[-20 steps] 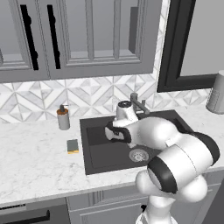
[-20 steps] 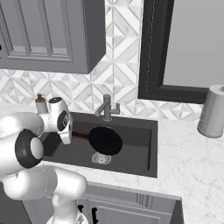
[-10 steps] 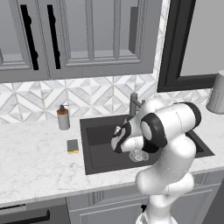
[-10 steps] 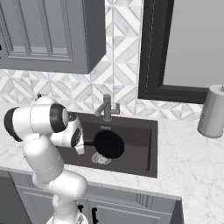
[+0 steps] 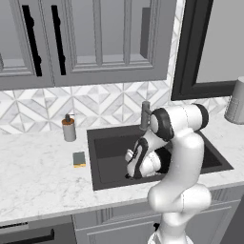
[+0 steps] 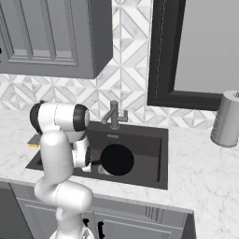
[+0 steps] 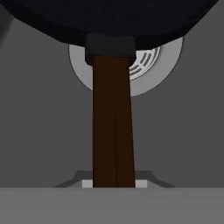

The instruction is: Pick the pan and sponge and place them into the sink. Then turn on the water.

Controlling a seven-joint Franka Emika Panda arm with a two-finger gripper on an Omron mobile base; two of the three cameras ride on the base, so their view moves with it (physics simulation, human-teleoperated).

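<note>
I'm working down in the sink (image 6: 158, 154), lowering the pan (image 6: 117, 159) over the drain (image 7: 151, 74). My fingers are clamped narrow on the pan's handle (image 7: 113, 131), well back from the bowl. I'm reckoning the pan as rigid and heavy at the far end, so it's levering hard on this grip; the smooth handle may twist, and a hold closer to the bowl would be steadier. The sponge (image 5: 79, 159) is lying on the surface left of the sink: light, squashy, best pinched across its short sides. No brands or writing legible anywhere.
</note>
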